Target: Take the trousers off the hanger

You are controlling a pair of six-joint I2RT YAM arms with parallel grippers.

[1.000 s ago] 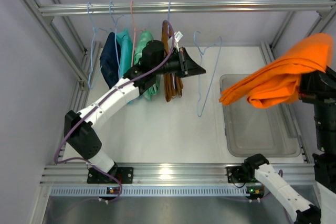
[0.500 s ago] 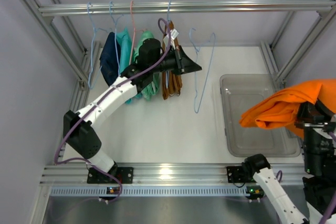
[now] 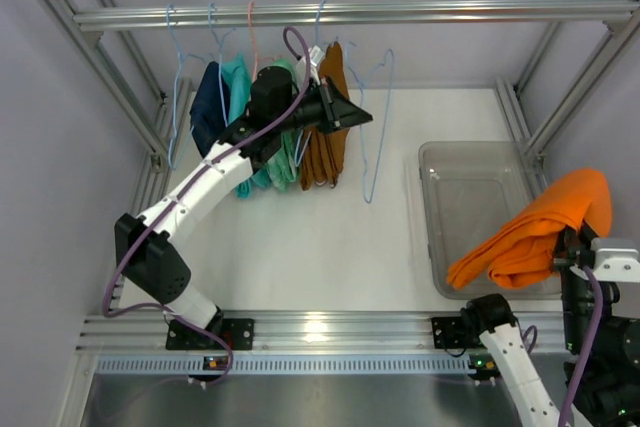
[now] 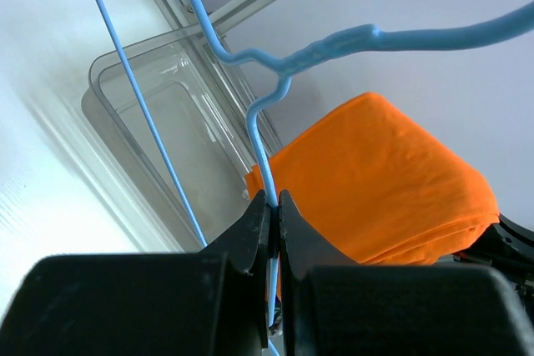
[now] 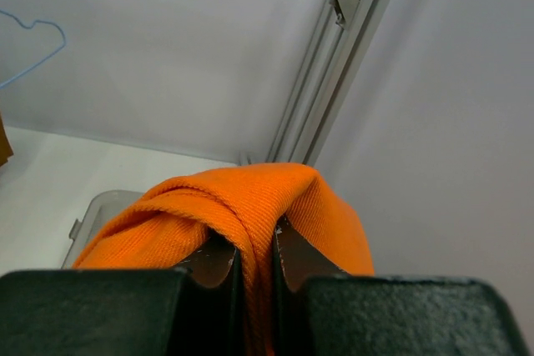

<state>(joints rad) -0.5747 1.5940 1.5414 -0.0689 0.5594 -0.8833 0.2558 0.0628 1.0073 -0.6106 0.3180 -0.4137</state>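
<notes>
The left gripper (image 4: 273,198) was pinched shut on the thin wire of the hanger (image 4: 375,36), its jaws meeting with only the blue strand between them, out over the middle of the bench toward the far edge. The hanger was bare, and I could not tell whether its hook caught the aluminium rail (image 3: 450,13) that ran along the far edge. Just left of it hung a brown-ochre garment (image 3: 330,137), then green (image 3: 280,162), teal (image 3: 235,87) and navy (image 3: 207,112) pieces and a pink hanger (image 3: 252,37). At the near right corner the right gripper (image 5: 254,260) was clamped on a fold of the trousers (image 3: 530,242), which draped over its fingers, well apart from the hanger. Their loose end drooped over the near edge of the clear plastic bin (image 3: 470,147) on the right side of the bench.
</notes>
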